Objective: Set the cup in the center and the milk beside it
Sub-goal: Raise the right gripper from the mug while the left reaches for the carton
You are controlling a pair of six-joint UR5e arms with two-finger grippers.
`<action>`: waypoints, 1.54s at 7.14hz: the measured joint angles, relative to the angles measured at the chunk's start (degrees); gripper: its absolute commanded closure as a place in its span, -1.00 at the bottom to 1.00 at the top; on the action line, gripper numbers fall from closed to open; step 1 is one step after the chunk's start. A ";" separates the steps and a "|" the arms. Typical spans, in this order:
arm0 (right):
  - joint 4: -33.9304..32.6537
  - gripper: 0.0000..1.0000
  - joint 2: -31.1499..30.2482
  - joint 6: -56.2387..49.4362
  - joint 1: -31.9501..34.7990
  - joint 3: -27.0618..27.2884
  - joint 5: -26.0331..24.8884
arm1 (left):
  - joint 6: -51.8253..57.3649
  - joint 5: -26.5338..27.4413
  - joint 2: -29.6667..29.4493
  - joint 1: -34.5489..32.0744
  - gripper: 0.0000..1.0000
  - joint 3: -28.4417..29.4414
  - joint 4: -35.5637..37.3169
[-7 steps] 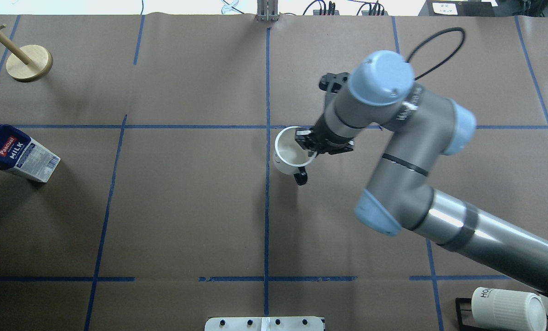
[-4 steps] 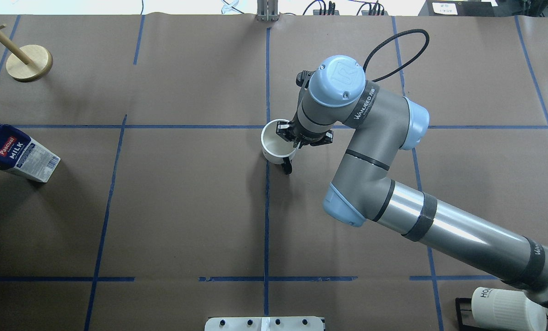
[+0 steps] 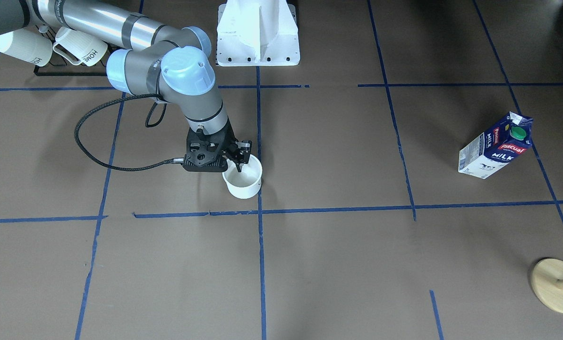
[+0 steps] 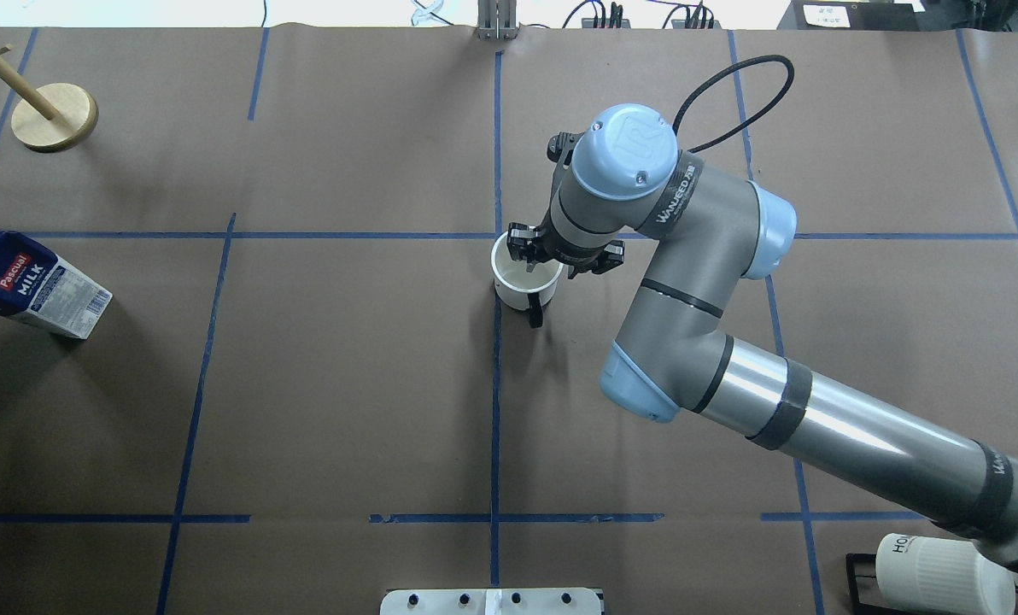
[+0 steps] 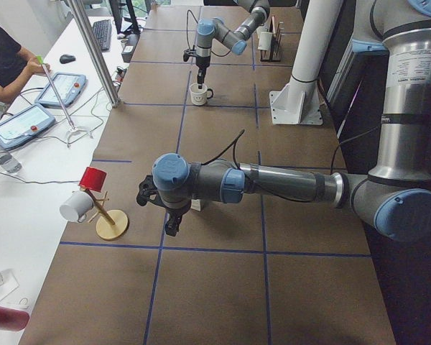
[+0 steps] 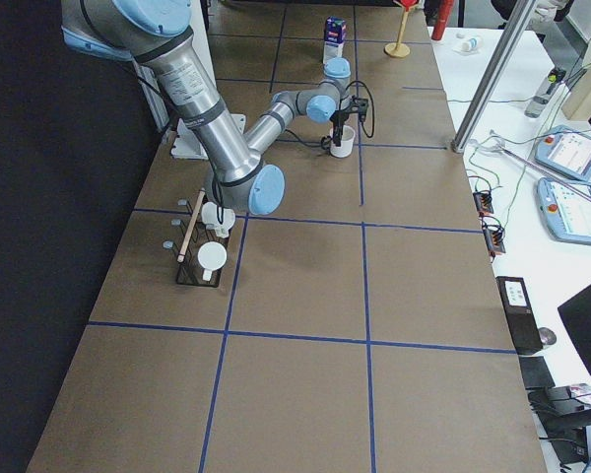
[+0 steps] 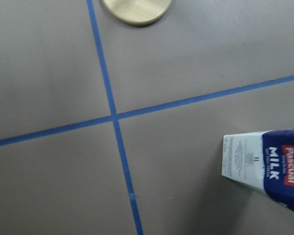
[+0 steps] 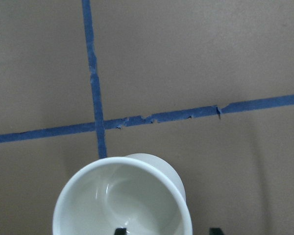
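Note:
The cup [image 4: 524, 278], a white mug with a black handle, stands upright on the table just on the near side of the center crossing [image 4: 497, 236], over the middle tape line. My right gripper [image 4: 550, 266] is open right above it, one finger inside the rim and one outside, apart from the wall in the right wrist view [image 8: 166, 230]. The cup [image 8: 122, 200] fills that view's bottom. The milk [image 4: 35, 286] stands at the table's far left; it also shows in the left wrist view [image 7: 269, 159]. My left gripper [image 5: 171, 223] hangs near the milk; I cannot tell whether it is open or shut.
A wooden mug stand [image 4: 54, 117] is at the back left corner. A black rack with ribbed "HOME" mugs [image 4: 944, 572] is at the near right. The right arm's cable [image 4: 731, 85] loops behind its wrist. The robot base plate [image 4: 492, 600] is at the near edge.
The right arm swung left with the cup and brought it down by the tape crossing. Its jaws have opened off the rim.

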 measured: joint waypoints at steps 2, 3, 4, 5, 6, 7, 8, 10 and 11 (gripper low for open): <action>-0.24 -1.00 -7.09 -2.28 5.83 9.48 6.21 | -9.97 2.50 -0.40 6.02 -1.00 -6.19 -1.69; -0.12 -1.00 -12.35 -6.17 8.98 13.69 9.47 | -13.36 3.44 -0.48 9.82 -1.00 -8.20 -2.22; 0.12 -1.00 -17.24 -10.50 11.00 16.62 11.19 | -16.33 4.29 -0.55 13.50 -1.00 -9.44 -2.84; 0.25 -1.00 -19.58 -13.00 11.79 17.67 11.54 | -17.79 5.17 -0.58 15.89 -1.00 -9.90 -3.40; 0.31 -1.00 -20.54 -14.04 12.01 17.92 11.49 | -18.51 6.26 -0.62 17.74 -1.00 -9.84 -3.79; 0.34 -1.00 -20.99 -14.37 12.05 17.96 11.43 | -19.03 7.58 -0.74 19.34 -1.00 -9.48 -3.99; 0.39 -1.00 -21.27 -14.49 12.05 17.97 11.40 | -20.41 8.91 -0.96 21.03 -1.00 -9.15 -4.15; 0.41 -1.00 -21.50 -14.46 12.01 17.98 11.33 | -22.91 10.88 -1.18 23.93 -1.00 -8.52 -4.67; 0.42 -1.00 -21.59 -14.33 11.97 17.98 11.31 | -23.34 12.53 -1.24 25.15 -0.94 -7.84 -5.04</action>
